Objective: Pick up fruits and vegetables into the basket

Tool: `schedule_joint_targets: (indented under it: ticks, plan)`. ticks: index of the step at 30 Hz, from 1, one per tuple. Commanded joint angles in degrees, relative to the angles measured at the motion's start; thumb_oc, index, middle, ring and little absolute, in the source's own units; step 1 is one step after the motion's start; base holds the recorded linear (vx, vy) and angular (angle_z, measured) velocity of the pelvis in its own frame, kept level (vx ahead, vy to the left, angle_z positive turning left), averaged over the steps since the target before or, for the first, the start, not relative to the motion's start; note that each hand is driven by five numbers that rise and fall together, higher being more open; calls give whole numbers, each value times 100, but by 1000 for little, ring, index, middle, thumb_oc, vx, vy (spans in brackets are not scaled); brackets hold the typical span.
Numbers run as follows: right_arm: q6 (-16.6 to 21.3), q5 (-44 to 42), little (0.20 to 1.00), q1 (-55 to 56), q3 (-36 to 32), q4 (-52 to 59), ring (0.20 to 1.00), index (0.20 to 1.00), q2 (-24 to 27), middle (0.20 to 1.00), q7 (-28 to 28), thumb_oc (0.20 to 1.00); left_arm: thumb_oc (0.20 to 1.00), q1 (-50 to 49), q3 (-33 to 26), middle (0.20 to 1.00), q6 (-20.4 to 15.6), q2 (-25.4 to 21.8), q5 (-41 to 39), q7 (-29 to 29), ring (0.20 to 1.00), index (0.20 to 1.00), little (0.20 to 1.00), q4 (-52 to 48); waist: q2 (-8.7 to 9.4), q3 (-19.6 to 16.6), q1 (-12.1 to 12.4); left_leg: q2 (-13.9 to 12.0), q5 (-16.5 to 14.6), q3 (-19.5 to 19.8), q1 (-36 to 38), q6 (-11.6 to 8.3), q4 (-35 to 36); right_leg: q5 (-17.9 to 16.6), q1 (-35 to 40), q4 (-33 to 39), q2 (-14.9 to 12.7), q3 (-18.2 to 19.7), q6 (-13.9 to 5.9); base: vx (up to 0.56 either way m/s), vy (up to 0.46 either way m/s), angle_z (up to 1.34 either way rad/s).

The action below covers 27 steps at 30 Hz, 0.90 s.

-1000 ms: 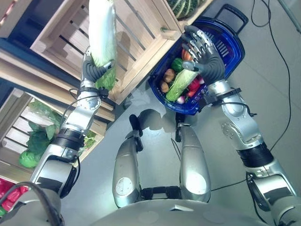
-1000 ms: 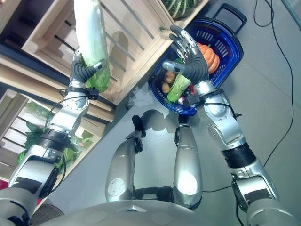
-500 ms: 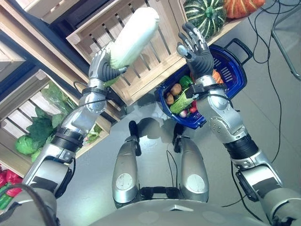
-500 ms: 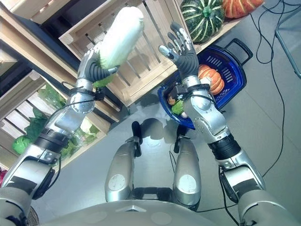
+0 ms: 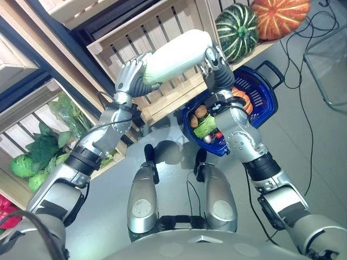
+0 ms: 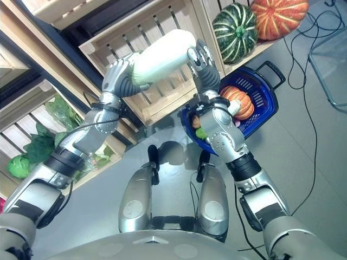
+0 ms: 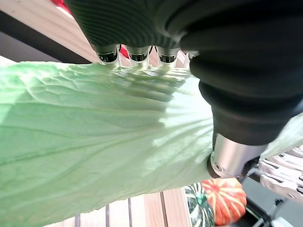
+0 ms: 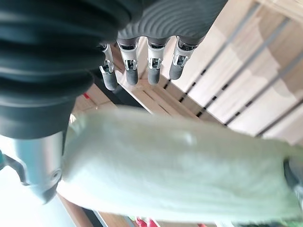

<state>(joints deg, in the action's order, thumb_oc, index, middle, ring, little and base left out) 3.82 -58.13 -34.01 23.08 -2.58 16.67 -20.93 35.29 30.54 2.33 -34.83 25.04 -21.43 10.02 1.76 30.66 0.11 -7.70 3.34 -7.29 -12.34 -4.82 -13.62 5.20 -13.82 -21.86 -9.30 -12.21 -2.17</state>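
A long pale green napa cabbage [image 5: 176,54] is held up in front of the wooden crates, lying nearly level. My left hand [image 5: 133,81] is shut round its leafy end, with the leaves [image 7: 94,142] pressed against the palm. My right hand [image 5: 217,73] is at the white stem end, open, with its straight fingers [image 8: 137,61] beside the cabbage [image 8: 180,175] but not touching it. Below the right hand, the blue basket [image 6: 260,89] stands on the floor. It holds a small orange pumpkin [image 6: 238,100], another cabbage [image 5: 205,125], potatoes and red pieces.
Slatted wooden crates [image 5: 173,16] on shelves rise behind the hands. A striped green pumpkin [image 5: 237,30] and an orange pumpkin [image 5: 279,16] sit on the shelf above the basket. Leafy greens [image 5: 38,157] fill a lower left crate. A wire frame [image 5: 331,70] stands at the right.
The camera has shifted. My left hand has swung the cabbage from pointing up to lying level towards the right. My right hand has come up to its free end.
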Motion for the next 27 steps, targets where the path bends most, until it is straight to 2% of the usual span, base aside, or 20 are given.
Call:
schedule_joint_targets:
  ticks: [1, 7, 16, 18, 20, 21, 22, 24, 27]
  plan:
    - [201, -354, 1000, -101, 146, 25, 1000, 1000, -389, 1000, 342, 1000, 200, 138, 323, 200, -101, 169, 468, 89, 200, 200, 200, -620, 124, -624, 46, 268, -894, -274, 141, 234, -390, -232, 422, 748, -156, 56, -264, 0, 0, 0]
    - [136, 23, 1000, -272, 308, -106, 1000, 1000, -448, 1000, 190, 1000, 200, 256, 718, 200, 281, 277, 753, 701, 200, 200, 200, -620, 128, -622, 49, 264, -913, -278, 166, 239, -392, -248, 458, 778, -163, 30, -290, 0, 0, 0]
    - [-108, -260, 1000, -489, 586, -162, 1000, 1000, -494, 1000, 432, 1000, 200, 375, 1132, 200, 370, 400, 1052, 699, 200, 200, 200, -458, 100, -609, 49, 259, -907, -298, 229, 238, -312, -259, 491, 837, -189, 29, -332, -9, 4, 0]
    - [-21, -153, 1000, -542, 612, -224, 1000, 1000, -505, 1000, 460, 1000, 200, 411, 1203, 200, 352, 403, 1299, 854, 200, 200, 200, -456, 87, -607, 72, 257, -905, -287, 233, 233, -305, -264, 509, 853, -203, -3, -338, 0, 0, 0]
    - [221, 26, 1000, -605, 594, -248, 1000, 1000, -490, 1000, 366, 1000, 200, 414, 1274, 200, 340, 417, 1519, 1016, 200, 200, 200, -488, 74, -598, 84, 261, -900, -273, 226, 229, -301, -268, 510, 859, -214, -24, -342, -18, 3, 0]
    - [404, 219, 950, -652, 579, -249, 950, 950, -487, 950, 223, 950, 200, 409, 1326, 200, 367, 426, 1645, 1159, 200, 200, 200, -535, 58, -589, 86, 259, -897, -264, 218, 220, -298, -267, 511, 864, -221, -34, -348, -43, 15, 1]
    - [544, 391, 200, -663, 553, -224, 200, 200, -495, 200, 90, 200, 200, 408, 1385, 200, 400, 435, 1695, 1257, 200, 200, 200, -549, 46, -587, 78, 257, -893, -251, 206, 208, -293, -265, 498, 858, -225, -34, -354, -37, 18, 1]
    - [852, 792, 200, -697, 488, -274, 200, 200, -519, 200, -80, 200, 200, 373, 1566, 200, 568, 475, 1834, 1416, 200, 200, 200, -547, 14, -582, 39, 267, -884, -246, 211, 201, -258, -276, 479, 865, -236, -32, -378, -16, 15, 0]
    - [921, 1177, 200, -799, 467, -325, 200, 200, -506, 200, -174, 200, 200, 381, 1696, 200, 734, 505, 1881, 1438, 200, 200, 200, -514, -18, -566, 3, 273, -878, -248, 208, 201, -241, -274, 457, 866, -244, -19, -389, -32, 20, 5]
